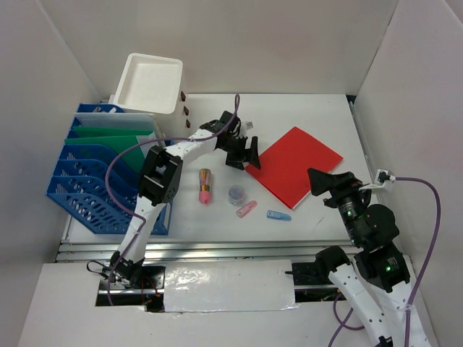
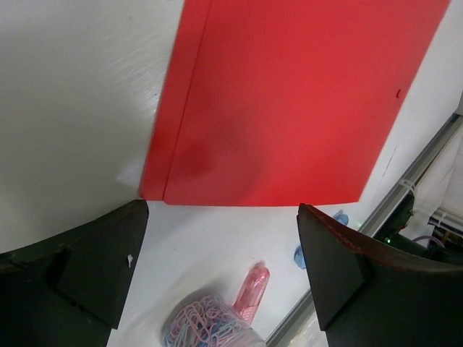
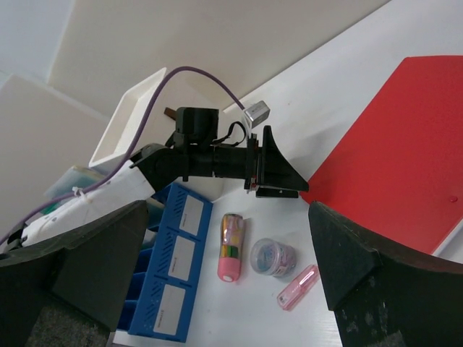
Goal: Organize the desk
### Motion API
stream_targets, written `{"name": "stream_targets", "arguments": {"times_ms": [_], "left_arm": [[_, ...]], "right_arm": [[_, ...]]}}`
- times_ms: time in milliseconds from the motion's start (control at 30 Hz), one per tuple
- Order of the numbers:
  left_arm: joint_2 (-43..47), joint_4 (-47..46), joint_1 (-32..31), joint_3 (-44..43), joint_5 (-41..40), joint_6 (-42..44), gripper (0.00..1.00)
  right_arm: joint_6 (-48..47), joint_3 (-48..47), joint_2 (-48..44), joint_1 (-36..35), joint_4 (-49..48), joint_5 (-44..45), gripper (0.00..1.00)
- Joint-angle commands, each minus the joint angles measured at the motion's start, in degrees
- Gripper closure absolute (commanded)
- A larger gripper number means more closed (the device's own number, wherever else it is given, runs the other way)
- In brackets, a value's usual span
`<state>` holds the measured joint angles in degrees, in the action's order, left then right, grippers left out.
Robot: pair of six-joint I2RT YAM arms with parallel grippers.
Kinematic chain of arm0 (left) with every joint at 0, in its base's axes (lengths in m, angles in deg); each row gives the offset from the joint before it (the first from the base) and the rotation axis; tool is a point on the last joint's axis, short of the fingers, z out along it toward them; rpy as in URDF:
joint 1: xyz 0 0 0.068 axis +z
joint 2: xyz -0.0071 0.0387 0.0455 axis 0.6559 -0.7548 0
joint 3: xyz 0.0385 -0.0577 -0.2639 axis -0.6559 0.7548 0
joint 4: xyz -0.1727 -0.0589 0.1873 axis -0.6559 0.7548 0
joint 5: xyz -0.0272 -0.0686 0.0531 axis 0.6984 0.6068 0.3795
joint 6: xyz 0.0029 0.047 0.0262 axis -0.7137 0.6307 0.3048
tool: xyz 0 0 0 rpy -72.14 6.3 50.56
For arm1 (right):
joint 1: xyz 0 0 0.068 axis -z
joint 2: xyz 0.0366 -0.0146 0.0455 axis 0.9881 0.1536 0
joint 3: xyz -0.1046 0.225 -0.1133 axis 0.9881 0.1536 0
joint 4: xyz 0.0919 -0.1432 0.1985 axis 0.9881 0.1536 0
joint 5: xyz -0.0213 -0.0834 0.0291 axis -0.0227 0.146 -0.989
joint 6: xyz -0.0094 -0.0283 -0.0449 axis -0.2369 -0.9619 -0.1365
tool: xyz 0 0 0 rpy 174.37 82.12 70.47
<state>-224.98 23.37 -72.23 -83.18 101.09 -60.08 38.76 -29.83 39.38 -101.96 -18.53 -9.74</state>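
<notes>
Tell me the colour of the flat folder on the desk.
The folder is plain red, seen best in the left wrist view.

- From the left wrist, the red folder (image 2: 289, 94) runs off the top edge.
- A blurred tub of paper clips (image 2: 206, 325) is cut by the bottom edge.
- A blue clip (image 2: 299, 256) shows only slivers beside a finger (image 2: 354, 275) of the left gripper (image 2: 221, 217).
- From the right wrist, the blue file rack (image 3: 173, 275) ends just above the bottom edge.
- From above, the right arm (image 1: 369, 231) leaves the picture at the bottom.
</notes>
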Motion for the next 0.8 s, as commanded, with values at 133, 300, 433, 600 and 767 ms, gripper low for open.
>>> {"name": "stream_targets", "arguments": {"times_ms": [133, 300, 433, 600, 767], "left_arm": [[-2.86, -0.98, 0.48, -3.33, -1.06, 0.62, 0.02], [-4.27, -1.59, 0.75, -3.51, -0.44, -0.61, 0.02], [-3.66, -2.73, 0.66, -2.02, -2.90, -1.75, 0.02], [-1.82, -3.52, 0.66, -0.35, -7.55, -3.42, 0.03], [-2.33, -1.51, 0.75, -2.18, -10.82, -3.33, 0.02]], "right_arm": [[-1.67, 1.78, -0.51, 0.14, -5.62, -1.55, 0.00], [-2.02, 2.40, 0.11, 0.14, -6.06, -1.02, 0.00], [-1.76, 3.19, 0.81, 0.14, -7.11, -1.37, 0.00], [-1.06, 4.33, 1.34, 0.14, -7.64, -0.58, 0.00], [-1.15, 4.33, 1.25, 0.14, -7.99, -0.05, 0.00]]}}
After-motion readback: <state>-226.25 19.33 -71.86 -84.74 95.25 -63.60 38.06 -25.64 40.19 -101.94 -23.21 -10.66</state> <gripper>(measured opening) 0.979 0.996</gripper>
